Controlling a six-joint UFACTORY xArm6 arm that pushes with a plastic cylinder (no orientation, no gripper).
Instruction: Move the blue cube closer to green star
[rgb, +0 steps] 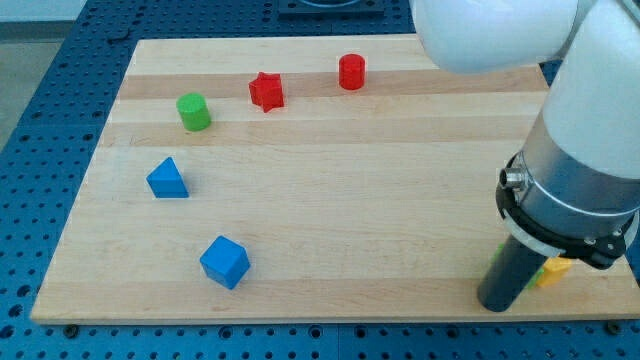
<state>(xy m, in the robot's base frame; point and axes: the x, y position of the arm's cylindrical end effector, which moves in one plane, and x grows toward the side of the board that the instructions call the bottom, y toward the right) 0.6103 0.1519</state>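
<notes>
1. Five blocks show whole on the table; two more peek out beside my tip.
2. No pincer here, only the rod; my tip sits at the view's bottom right.
3. Blue cube lies bottom left, well apart from my tip.
4. Green sliver, mostly hidden, touches the rod; its shape I cannot tell.
5. Yellow block sits just right of the rod.
6. Blue triangle lies middle left; green cylinder, red star, red cylinder lie up top.

My white arm reaches in from the view's top right, its dark rod pointing down; my tip rests on the surface near the bottom right.
</notes>
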